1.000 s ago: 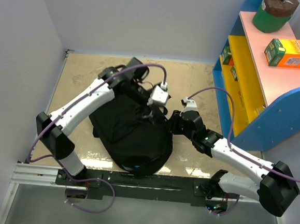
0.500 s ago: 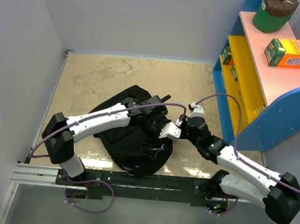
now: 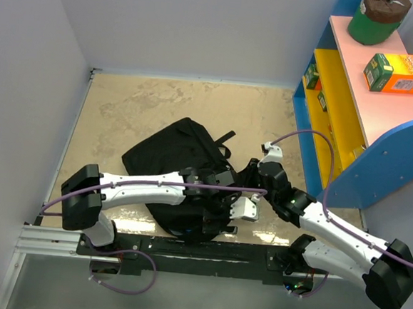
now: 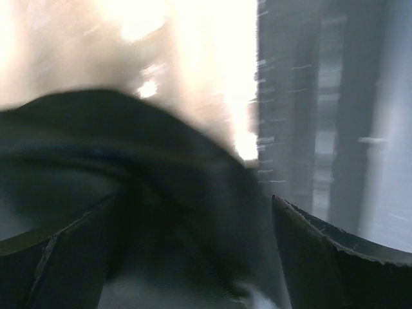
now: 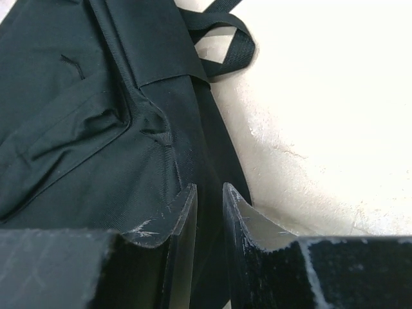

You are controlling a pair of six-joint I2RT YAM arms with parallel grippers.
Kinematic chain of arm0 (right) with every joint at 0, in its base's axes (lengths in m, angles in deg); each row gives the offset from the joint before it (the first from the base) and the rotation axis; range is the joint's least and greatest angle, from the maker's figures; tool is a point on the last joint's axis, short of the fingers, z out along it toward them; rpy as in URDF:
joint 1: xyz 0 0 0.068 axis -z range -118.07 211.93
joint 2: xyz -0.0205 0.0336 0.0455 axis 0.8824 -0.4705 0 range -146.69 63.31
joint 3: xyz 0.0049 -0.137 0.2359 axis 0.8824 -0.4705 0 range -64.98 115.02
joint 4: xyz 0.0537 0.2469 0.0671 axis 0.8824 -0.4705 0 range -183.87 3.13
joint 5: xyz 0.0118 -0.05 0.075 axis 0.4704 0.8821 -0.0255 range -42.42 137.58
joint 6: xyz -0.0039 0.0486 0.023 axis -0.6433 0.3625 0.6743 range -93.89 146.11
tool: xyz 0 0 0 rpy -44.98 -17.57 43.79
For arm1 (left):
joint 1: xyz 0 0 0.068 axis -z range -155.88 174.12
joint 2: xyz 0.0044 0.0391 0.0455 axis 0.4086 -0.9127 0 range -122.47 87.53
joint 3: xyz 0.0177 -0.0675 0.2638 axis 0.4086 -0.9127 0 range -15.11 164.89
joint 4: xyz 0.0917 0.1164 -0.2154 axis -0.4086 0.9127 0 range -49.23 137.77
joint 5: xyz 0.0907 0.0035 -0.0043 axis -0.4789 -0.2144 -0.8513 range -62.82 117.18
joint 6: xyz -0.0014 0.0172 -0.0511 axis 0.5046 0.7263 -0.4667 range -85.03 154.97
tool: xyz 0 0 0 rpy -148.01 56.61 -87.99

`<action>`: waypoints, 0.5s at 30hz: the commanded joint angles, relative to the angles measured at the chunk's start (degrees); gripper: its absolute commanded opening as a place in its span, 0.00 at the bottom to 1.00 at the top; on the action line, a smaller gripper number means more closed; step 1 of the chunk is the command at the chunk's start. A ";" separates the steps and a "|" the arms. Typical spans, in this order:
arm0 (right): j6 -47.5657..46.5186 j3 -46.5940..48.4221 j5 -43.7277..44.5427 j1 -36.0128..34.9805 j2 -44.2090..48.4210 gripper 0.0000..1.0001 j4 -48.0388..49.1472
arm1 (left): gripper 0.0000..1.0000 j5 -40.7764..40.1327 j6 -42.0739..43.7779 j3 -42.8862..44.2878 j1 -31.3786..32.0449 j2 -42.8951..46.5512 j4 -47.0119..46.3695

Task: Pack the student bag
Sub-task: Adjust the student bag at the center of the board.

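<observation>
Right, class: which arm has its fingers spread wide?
The left arm: its fingers stand wide apart by the bag, whereas the right arm has its fingers nearly together at the bag's edge.

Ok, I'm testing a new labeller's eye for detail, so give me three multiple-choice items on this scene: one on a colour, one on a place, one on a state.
1. What colour is the bag?
A blue; B black; C red.
2. Where is the orange box?
A on the bag; B in the left hand; C on top of the pink shelf.
3. How is the left hand?
A wide open; B shut tight; C shut on the orange box.

Answers:
1 B, the fabric shows black in the top and right wrist views.
2 C, it stands on the shelf top, well away from the bag.
3 A, its own wrist view shows it spread wide with nothing gripped.
</observation>
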 commanded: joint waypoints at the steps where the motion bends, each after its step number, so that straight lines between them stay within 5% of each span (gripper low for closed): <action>1: 0.46 0.04 1.87 -0.13 1.65 0.26 -0.05 | 1.00 -21.41 0.29 -3.39 -0.80 4.65 -7.04; 7: 0.81 -0.14 1.26 -0.13 2.53 0.24 -0.06 | 0.99 -24.88 4.07 -4.36 -4.05 8.44 -9.16; 10: 1.16 -0.58 0.73 -0.04 2.88 0.23 0.03 | 0.91 -23.30 4.69 -3.57 -6.77 9.23 -8.55; 13: 1.25 -0.40 1.08 -0.04 3.14 0.23 0.04 | 0.57 -21.11 5.13 -2.61 -7.39 9.50 -7.32; 14: 1.16 -0.05 1.17 -0.13 3.32 0.23 -0.14 | 0.34 -20.66 5.05 -2.61 -7.92 9.58 -6.71; 15: 1.16 0.21 1.43 -0.04 3.41 0.23 -0.32 | 0.24 -20.14 4.96 -2.69 -8.10 9.85 -6.70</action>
